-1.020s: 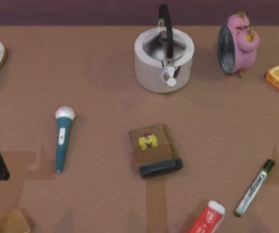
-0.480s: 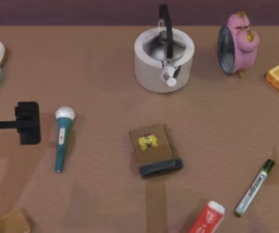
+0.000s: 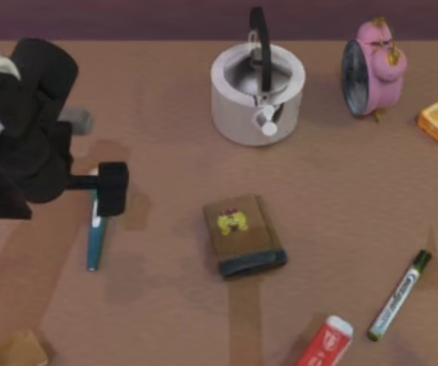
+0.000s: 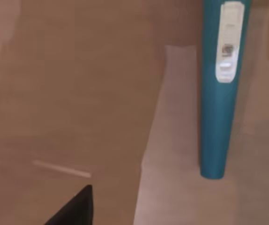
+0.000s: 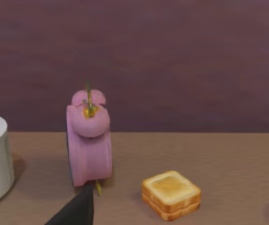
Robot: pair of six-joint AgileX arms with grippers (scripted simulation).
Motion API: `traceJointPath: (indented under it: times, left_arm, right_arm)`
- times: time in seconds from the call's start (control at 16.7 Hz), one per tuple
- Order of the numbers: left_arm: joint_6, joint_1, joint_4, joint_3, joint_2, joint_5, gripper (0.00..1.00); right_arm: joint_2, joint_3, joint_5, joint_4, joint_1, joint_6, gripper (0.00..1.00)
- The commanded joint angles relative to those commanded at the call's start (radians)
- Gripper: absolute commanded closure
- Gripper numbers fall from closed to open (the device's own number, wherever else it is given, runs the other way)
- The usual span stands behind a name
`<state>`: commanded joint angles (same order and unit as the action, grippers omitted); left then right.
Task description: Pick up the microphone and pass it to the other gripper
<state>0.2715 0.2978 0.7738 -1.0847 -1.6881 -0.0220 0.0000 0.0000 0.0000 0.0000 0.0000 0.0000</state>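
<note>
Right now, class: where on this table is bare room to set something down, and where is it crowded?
Free: between the book, the alarm clock and the marker. Crowded: the left side, where the left claw hangs over the microphone.

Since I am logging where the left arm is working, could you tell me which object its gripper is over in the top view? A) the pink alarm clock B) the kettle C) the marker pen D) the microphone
D: in the top view the left gripper sits over the head end of the microphone, whose teal handle sticks out below it; the kettle, marker pen and alarm clock lie far off.
</note>
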Motion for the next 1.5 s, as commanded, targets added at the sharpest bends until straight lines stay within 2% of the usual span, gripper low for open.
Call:
traceJointPath:
  times: [0.18, 0.54, 0.72, 1.08, 1.44, 1.5]
  left_arm:
    - [0.015, 0.018, 0.05, -0.057, -0.096, -0.003, 0.0]
    - [0.015, 0.015, 0.051, -0.059, -0.107, -0.003, 0.0]
    - [0.011, 0.015, -0.017, -0.037, -0.157, -0.003, 0.0]
    - [0.005, 0.011, -0.277, 0.046, -0.327, -0.002, 0.0]
    - [0.004, 0.011, -0.314, 0.058, -0.356, -0.001, 0.0]
    - [0.004, 0.011, -0.314, 0.058, -0.356, -0.001, 0.08]
  right_arm:
    - [0.0, 0.0, 0.0, 0.0, 0.0, 0.0, 0.0]
    - [0.0, 0.0, 0.0, 0.0, 0.0, 0.0, 0.0]
    - [0.0, 0.0, 0.0, 0.0, 0.0, 0.0, 0.0]
    - [0.0, 0.0, 0.0, 0.0, 0.0, 0.0, 0.0]
    - [0.0, 0.0, 0.0, 0.0, 0.0, 0.0, 0.0]
    - [0.0, 0.0, 0.0, 0.0, 0.0, 0.0, 0.0]
